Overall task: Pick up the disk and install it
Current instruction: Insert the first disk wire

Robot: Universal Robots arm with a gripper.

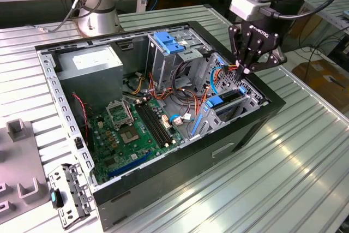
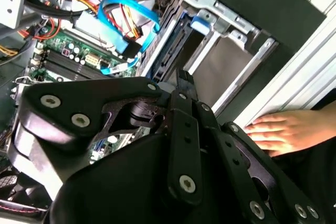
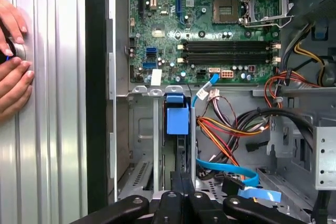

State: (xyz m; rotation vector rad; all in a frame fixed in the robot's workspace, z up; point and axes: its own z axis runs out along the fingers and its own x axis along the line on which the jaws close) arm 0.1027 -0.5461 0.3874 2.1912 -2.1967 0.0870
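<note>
- Gripper [image 1: 244, 71]: one, fingers pressed together, above the computer case [image 1: 218, 147].
- Disk [image 1: 228, 101]: one, on edge inside that case.
- Hands [image 2: 286, 132]: two, beside it.

Tool [image 1: 246, 70], fingers pinched together, hangs just over drive cage [image 1: 255, 99] at open PC case's [image 1: 180, 170] end, exterior view's right. Disk [image 1: 229, 100] sits in cage w/ blue rail showing.
</note>
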